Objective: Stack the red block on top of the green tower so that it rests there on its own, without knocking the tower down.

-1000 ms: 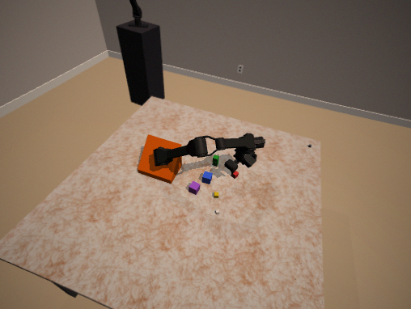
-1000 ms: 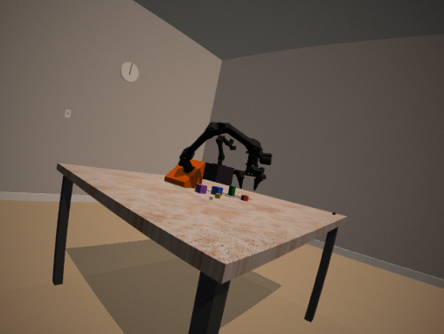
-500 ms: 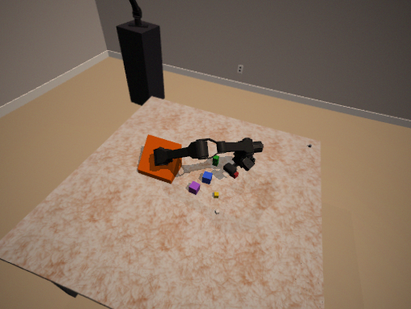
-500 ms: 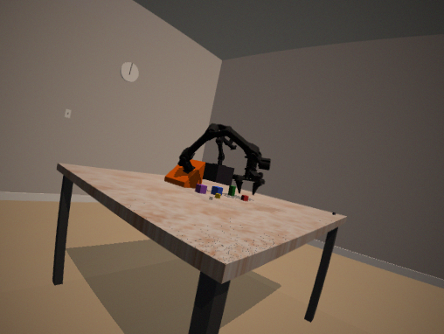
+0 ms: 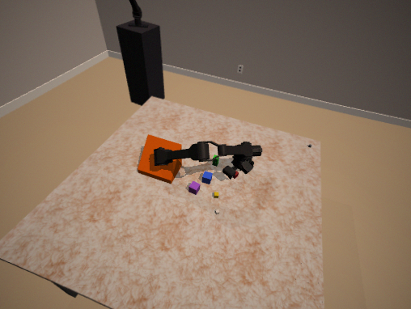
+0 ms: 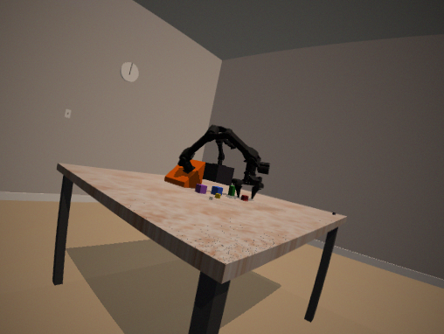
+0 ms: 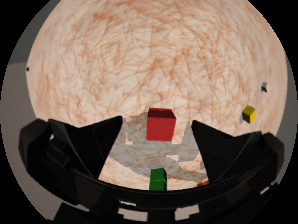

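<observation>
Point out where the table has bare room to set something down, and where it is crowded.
Bare: the wide near stretch of the table, this side of the white block. Crowded: beside the orange base, where the purple block, blue block, green tower, red block and open pincer cluster.
</observation>
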